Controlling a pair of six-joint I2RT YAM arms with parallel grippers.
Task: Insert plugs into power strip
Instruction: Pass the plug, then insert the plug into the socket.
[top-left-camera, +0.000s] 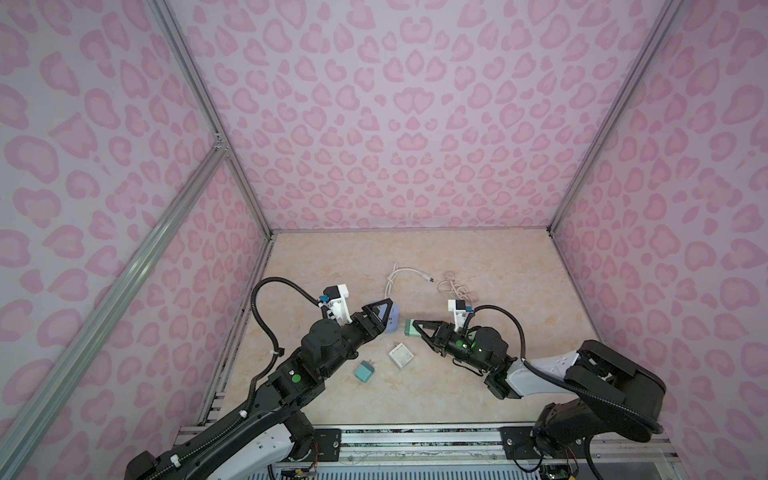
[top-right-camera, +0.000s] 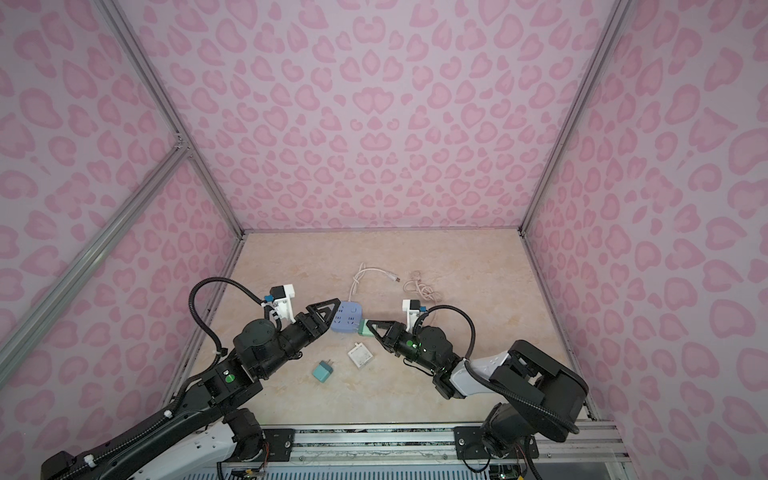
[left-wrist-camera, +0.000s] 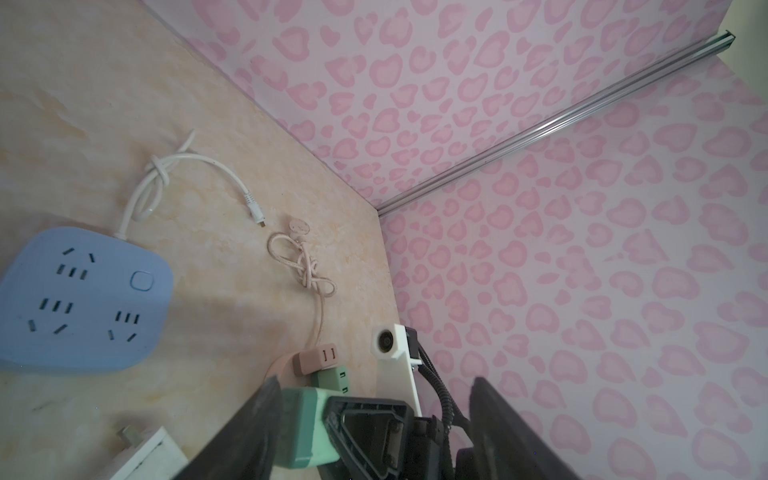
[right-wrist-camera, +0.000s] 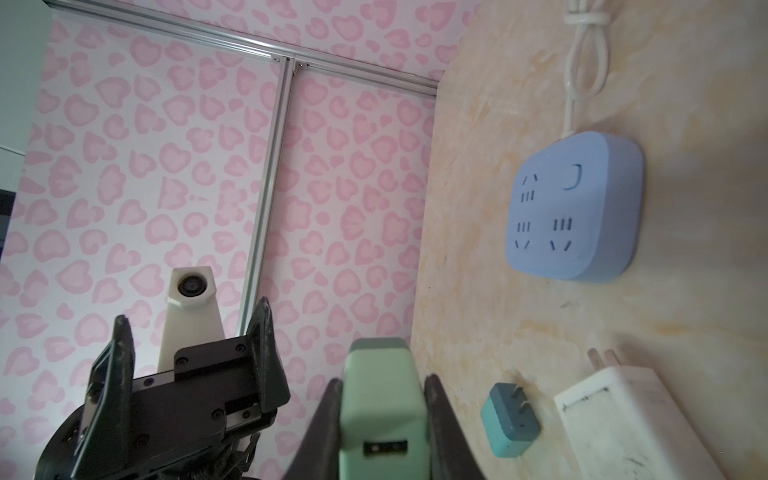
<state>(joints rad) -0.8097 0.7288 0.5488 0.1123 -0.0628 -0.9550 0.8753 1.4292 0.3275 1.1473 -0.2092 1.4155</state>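
Right gripper (right-wrist-camera: 382, 384) clamped on mint plug (right-wrist-camera: 382, 403), left gripper (right-wrist-camera: 192, 312) parted, empty, power strip (right-wrist-camera: 573, 208) beside, mid table (top-left-camera: 498, 257)

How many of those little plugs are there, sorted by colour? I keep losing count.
Teal plug: 1
Mint green: 1, the held mint plug in the right hand
White plug: 1
Total: 3

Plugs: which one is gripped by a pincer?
The mint green plug clamped in the right pincer; the teal plug and white plug lie loose on the table.
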